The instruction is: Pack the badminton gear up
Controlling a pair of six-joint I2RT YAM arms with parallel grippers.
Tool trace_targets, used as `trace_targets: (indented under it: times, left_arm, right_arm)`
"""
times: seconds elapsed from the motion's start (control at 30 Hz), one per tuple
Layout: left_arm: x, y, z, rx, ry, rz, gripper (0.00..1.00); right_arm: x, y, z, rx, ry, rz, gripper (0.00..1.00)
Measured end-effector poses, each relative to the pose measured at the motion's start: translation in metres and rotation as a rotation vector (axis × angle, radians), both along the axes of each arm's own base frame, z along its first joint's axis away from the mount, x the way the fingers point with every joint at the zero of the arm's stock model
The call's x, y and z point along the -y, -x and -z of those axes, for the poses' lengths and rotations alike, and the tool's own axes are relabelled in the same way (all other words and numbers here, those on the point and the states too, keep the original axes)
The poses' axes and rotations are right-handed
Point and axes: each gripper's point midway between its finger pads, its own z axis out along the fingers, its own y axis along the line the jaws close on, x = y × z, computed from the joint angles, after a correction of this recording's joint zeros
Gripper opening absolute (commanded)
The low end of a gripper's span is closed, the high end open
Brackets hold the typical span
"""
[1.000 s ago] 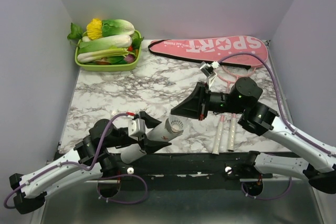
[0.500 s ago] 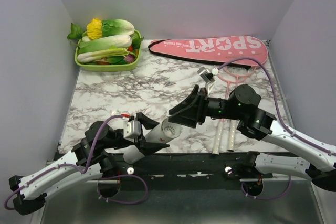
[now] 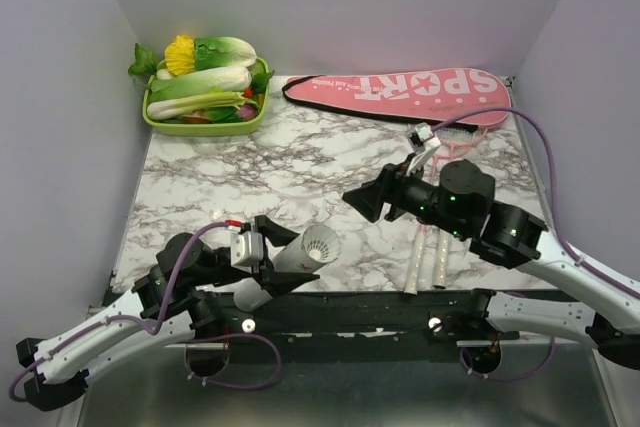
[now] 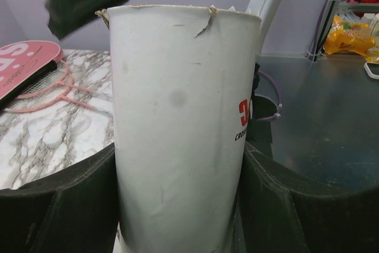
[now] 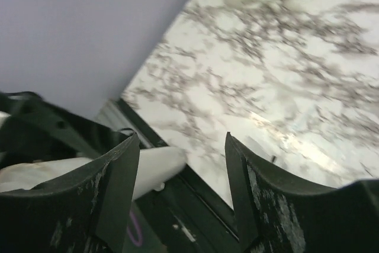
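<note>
Marbled worktop [image 3: 300, 167], near edge: white cylindrical tube [image 3: 305, 252], rim torn, red logo print, tilted and clamped in left gripper [image 3: 285, 259]; right gripper [image 3: 365, 202] hovers just beyond, fingers apart, empty

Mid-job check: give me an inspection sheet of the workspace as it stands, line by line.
Surface: marble tabletop, grey-veined.
Job's things: white tube tilted in the left tool's grip, a shuttlecock showing in its open mouth; two rackets lying flat, handles toward the near edge; pink cover along the far edge.
Clutter: green tray of vegetables, far left corner.
Tools: left tool shut on the white tube; right tool open, empty, apart from the tube.
Cables: left purple cable loops off its arm; right purple cable arches above the racket heads.
Surroundings: plain lilac walls on three sides.
</note>
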Motion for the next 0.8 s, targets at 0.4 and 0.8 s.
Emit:
trace_targets:
  times: [0.4,0.8]
  left_arm:
    - [-0.021,-0.035,0.004,0.008,-0.047,-0.232,0.0]
    - [-0.068,-0.067,-0.014,0.01,0.028,-0.52,0.0]
  right_arm:
    - [-0.012,-0.034,0.175,-0.201,0.51,0.105,0.68]
    - [-0.064,-0.023,0.243,-0.236,0.729,0.033,0.68]
